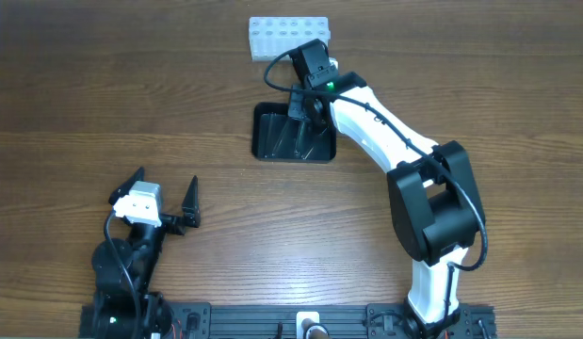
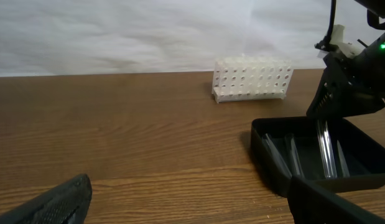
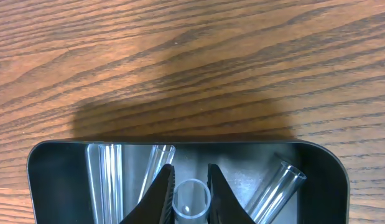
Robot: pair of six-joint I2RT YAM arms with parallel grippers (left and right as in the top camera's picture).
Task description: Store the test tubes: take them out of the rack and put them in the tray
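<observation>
Right gripper pinching test tube at upper centre of top view. Tube hanging upright, mouth facing wrist camera, lower end dipping into tray directly below. Left gripper sitting spread at lower left, well apart from tray

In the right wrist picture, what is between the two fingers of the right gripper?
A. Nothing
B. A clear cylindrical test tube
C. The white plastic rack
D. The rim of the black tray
B: the right gripper is shut on a clear cylindrical test tube, whose round open mouth shows between the two dark fingers, above the black rectangular plastic tray.
</observation>
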